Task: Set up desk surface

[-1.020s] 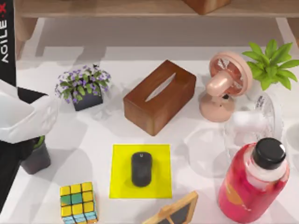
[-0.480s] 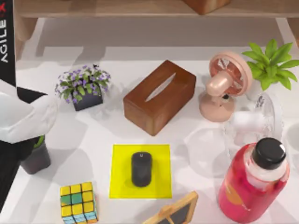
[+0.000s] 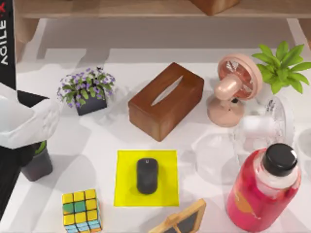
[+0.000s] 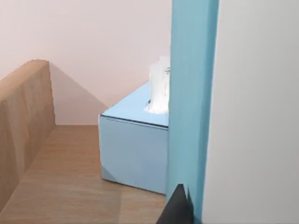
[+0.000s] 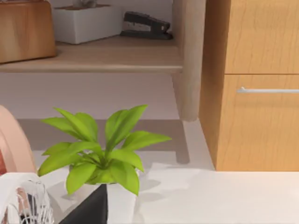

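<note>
The white desk surface (image 3: 97, 145) spreads across the top view. A yellow square mat (image 3: 126, 194) lies at its front centre with a black mouse (image 3: 146, 175) on it. My left arm (image 3: 24, 121) reaches in from the left edge of the desk, beside a dark pot (image 3: 36, 165). A dark tip of the left gripper (image 4: 176, 207) shows in the left wrist view, near a light-blue tissue box (image 4: 133, 154) on a wooden shelf. A dark wedge of the right gripper (image 5: 88, 207) shows below a green plant (image 5: 100, 149).
Spread over the desk are a wooden tissue box (image 3: 165, 99), a purple flower pot (image 3: 87, 92), a pink fan (image 3: 233, 90), a green plant (image 3: 282, 65), a white fan (image 3: 265, 126), a red bottle (image 3: 265, 189), a colour cube (image 3: 81, 209) and a small framed board (image 3: 182, 221). A wooden shelf (image 3: 146, 8) runs along the back.
Almost nothing differs. The mouse stayed in place on the mat and the left arm edged a little leftward.
</note>
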Available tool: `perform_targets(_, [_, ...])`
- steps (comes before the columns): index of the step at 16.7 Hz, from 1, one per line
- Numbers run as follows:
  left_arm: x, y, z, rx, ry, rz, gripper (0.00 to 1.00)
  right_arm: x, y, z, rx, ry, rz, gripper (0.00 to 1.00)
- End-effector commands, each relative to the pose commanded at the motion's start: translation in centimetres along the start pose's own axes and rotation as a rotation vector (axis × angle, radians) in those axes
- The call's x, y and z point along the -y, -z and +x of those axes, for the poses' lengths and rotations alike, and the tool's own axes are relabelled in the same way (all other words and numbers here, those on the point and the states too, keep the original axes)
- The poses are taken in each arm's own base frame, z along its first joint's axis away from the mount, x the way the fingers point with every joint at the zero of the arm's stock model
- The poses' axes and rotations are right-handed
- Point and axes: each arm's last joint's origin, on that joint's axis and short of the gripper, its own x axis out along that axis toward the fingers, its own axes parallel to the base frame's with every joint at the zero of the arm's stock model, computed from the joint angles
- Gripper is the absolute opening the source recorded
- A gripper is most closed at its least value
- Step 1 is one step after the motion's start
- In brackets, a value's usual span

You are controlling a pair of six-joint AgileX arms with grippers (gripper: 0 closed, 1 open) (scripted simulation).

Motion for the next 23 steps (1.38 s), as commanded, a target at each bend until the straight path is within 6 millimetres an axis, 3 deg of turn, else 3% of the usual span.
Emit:
perform_targets(6, [0.1, 0.0, -0.1, -0.001, 0.003, 0.002, 0.0, 0.0, 0.0, 0.0, 0.0, 0.0, 0.0, 1.0])
perform_targets(13, [0.1, -1.5, -3.9, -0.001, 0.002, 0.002, 0.0, 0.0, 0.0, 0.0, 0.0, 0.0, 0.0, 1.0])
perform_targets(19, [-0.1, -1.5, -3.7, -0.002, -0.002, 0.008, 0.0, 0.0, 0.0, 0.0, 0.0, 0.0, 0.0, 1.0])
perform_targets(23, [-1.8, -3.6, -3.0, 0.041, -0.01, 0.064, 0.0, 0.0, 0.0, 0.0, 0.0, 0.0, 0.0, 1.0])
